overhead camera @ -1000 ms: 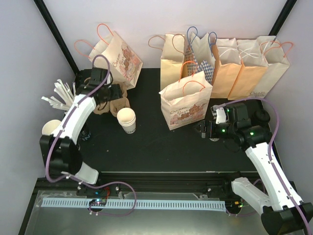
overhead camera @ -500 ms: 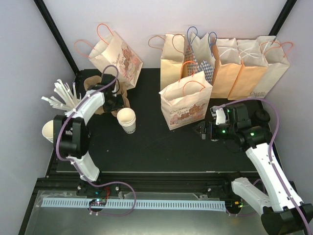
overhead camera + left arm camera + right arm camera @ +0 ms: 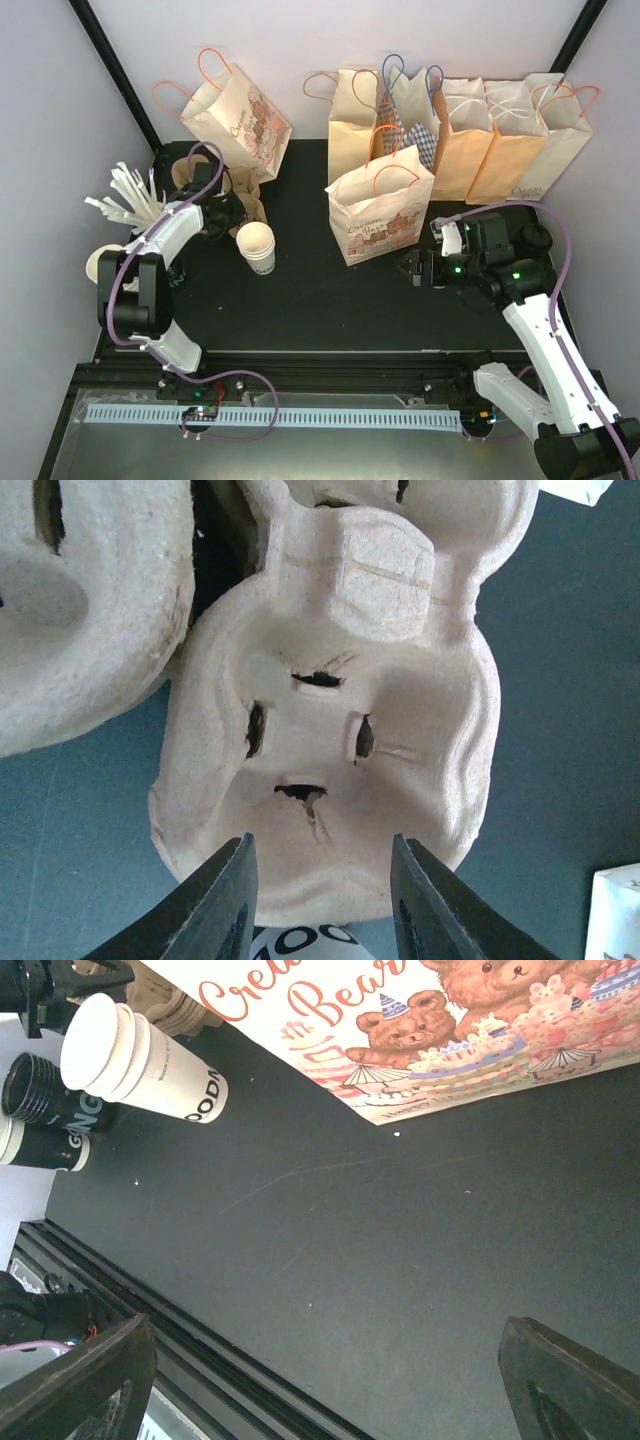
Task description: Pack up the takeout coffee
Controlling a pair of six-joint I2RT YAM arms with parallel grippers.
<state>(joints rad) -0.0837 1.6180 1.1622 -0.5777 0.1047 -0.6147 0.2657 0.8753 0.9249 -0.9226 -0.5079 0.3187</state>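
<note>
Left fingers (image 3: 322, 850), half parted and grasping nothing, hang over a pulp cup tray (image 3: 330, 710) at the desk's (image 3: 300, 290) far left. Right fingers (image 3: 325, 1380), spread wide and empty, point left. Takeout coffee (image 3: 538, 236) stands just to the right of the left fingers, well apart from the right ones.

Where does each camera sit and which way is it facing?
Top external: above and behind the arms, looking down on the table and paper bags; both arms show, left gripper at the pulp carrier.
Left wrist: faces down at that carrier, its two fingers apart at the bottom edge.
Right wrist: low over the table, facing the bear bag and stacked white cups; right gripper wide open.
Shared: top and right wrist both show those cups and that bag.
</note>
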